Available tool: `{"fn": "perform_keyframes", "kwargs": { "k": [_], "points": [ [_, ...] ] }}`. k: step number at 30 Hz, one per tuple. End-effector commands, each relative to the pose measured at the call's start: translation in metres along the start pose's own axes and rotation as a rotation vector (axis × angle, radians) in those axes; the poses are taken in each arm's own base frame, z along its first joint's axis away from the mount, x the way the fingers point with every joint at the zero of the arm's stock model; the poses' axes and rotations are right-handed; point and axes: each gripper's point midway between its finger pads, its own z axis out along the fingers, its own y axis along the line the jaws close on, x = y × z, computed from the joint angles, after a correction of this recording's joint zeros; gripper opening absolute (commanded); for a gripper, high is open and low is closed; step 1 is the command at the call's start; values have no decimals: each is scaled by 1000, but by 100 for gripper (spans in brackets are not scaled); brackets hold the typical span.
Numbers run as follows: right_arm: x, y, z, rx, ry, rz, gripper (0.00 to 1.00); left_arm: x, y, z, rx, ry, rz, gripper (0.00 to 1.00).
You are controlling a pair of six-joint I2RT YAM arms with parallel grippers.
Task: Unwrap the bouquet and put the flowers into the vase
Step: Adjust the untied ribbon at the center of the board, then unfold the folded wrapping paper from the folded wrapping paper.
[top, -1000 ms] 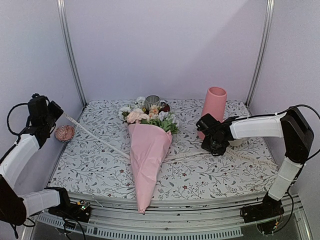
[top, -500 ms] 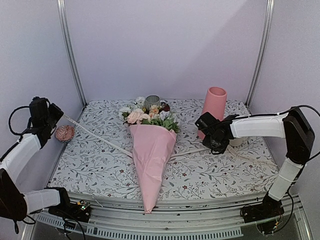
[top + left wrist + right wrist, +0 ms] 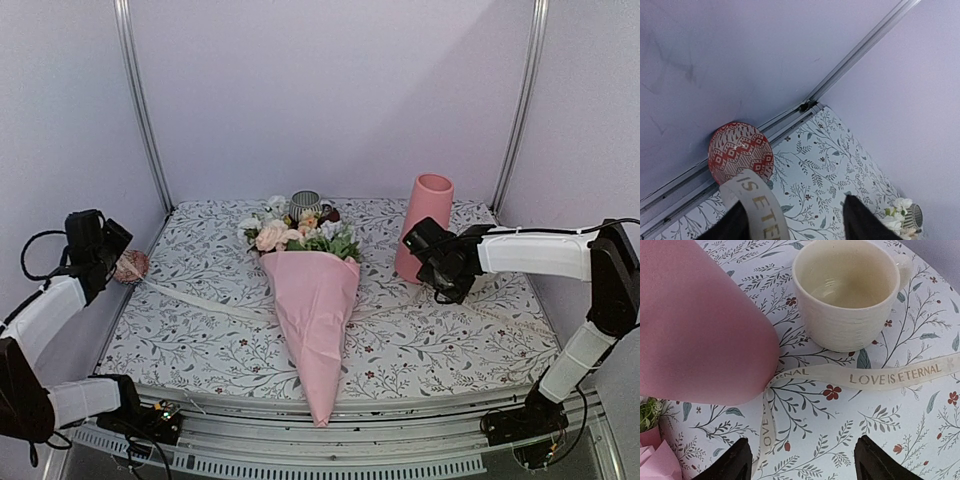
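Top external: can see the bouquet [image 3: 313, 300] lying still wrapped mid-table [image 3: 200, 330], blooms toward the back, vase [image 3: 424, 225] upright off to its right. Over on the wrists, seeing left gripper [image 3: 794, 205] and right gripper [image 3: 803, 441] both with fingers apart, cream ribbon [image 3: 757, 200] right by one left finger, nothing clamped.

The wrapping paper [image 3: 315, 310] is a thin, matt, pale pink sheet with soft creases. The flowers [image 3: 300, 232] have dull petals and leaves without shine; their material cannot be told at this range. The vase [image 3: 700, 325] is pink, smooth and matt, with no glare. The mug [image 3: 850, 295] is cream and looks ceramic, finely ribbed outside and glossy inside. The ribbon [image 3: 890, 375] is flat cream cloth with a faint sheen and gold lettering. The table cover [image 3: 420, 340] is matt printed cloth. The saucer [image 3: 742, 152] has a glossy red-and-white patterned glaze. The frame posts [image 3: 140, 100] are satin bare metal. The wall panels [image 3: 330, 90] are matt, smooth and faintly scuffed.
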Motion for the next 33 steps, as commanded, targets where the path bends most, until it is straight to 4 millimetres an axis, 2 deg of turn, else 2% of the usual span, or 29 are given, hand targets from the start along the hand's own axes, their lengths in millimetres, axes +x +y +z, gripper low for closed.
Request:
{"fn": "perform_keyframes", "kwargs": {
  "k": [1, 9, 12, 15, 16, 17, 18, 20, 22, 24, 27, 31, 33],
  "points": [
    [-8, -19, -4, 44, -41, -17, 75, -17, 19, -9, -120, -57, -24, 80],
    [-17, -25, -17, -20, -66, -75, 77, -56, 47, -45, -321, -201, -70, 98],
    [-19, -27, -21, -47, -70, -86, 77, -70, 53, -58, -385, -239, -70, 98],
    [-19, -23, -25, -89, -70, -107, 78, -75, 46, -62, -358, -232, -53, 98],
    [-19, -19, -25, -113, -70, -119, 78, -75, 35, -60, -300, -209, -32, 98],
    [-17, -14, -26, -143, -64, -132, 78, -73, 11, -55, -172, -171, 30, 98],
    [-14, -8, -27, -178, -54, -174, 79, -61, -26, -51, 37, -103, 144, 98],
    [-9, 3, -28, -238, -37, -224, 79, -26, -88, -65, 439, 26, 277, 97],
    [-2, 19, -30, -315, -23, -287, 81, 12, -118, -85, 705, 169, 289, 96],
    [10, 33, -35, -395, -2, -348, 83, 49, -126, -96, 823, 313, 261, 92],
    [35, 58, -52, -552, 18, -462, 89, 102, -128, -104, 879, 494, 266, 90],
    [69, 82, -71, -738, 62, -571, 94, 171, -132, -126, 941, 663, 320, 90],
    [82, 90, -76, -815, 106, -583, 97, 196, -136, -136, 977, 717, 332, 91]
  ]
}}
